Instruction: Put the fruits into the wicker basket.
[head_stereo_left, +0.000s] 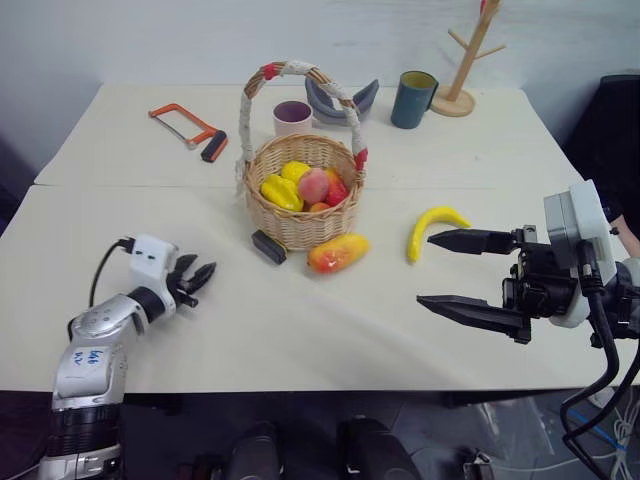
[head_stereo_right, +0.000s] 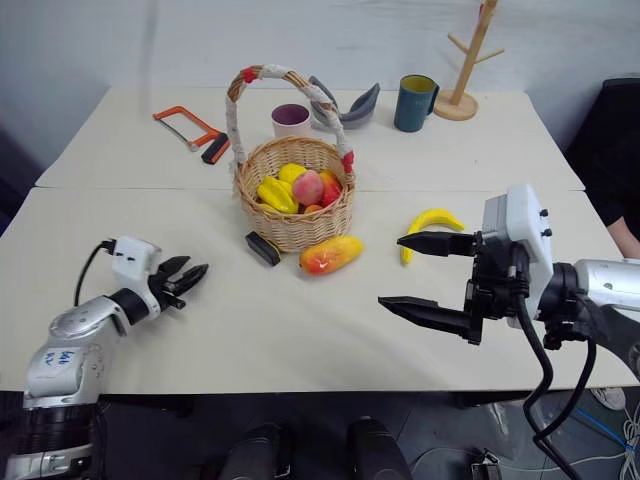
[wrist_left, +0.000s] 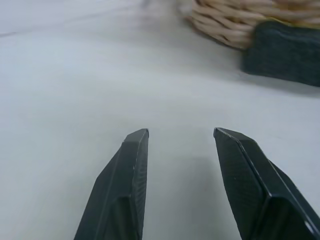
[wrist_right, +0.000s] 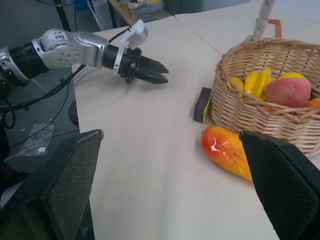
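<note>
- Currently mango (head_stereo_left: 338, 253) lies touching wicker basket (head_stereo_left: 300, 225) at its 5 o'clock; banana (head_stereo_left: 432, 228) at 3.
- Left end effector (head_stereo_left: 200, 277) partly apart, empty.
- Right end effector (head_stereo_left: 432, 270) wide apart, empty.

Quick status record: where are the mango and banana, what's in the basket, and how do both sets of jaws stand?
mango: on table, against basket's front
banana: on table, right of basket
basket: holds yellow and red fruit already
black block: at basket's front left
left gripper: jaws apart, empty, low over the table left of block
right gripper: jaws wide open, empty, near banana
</note>
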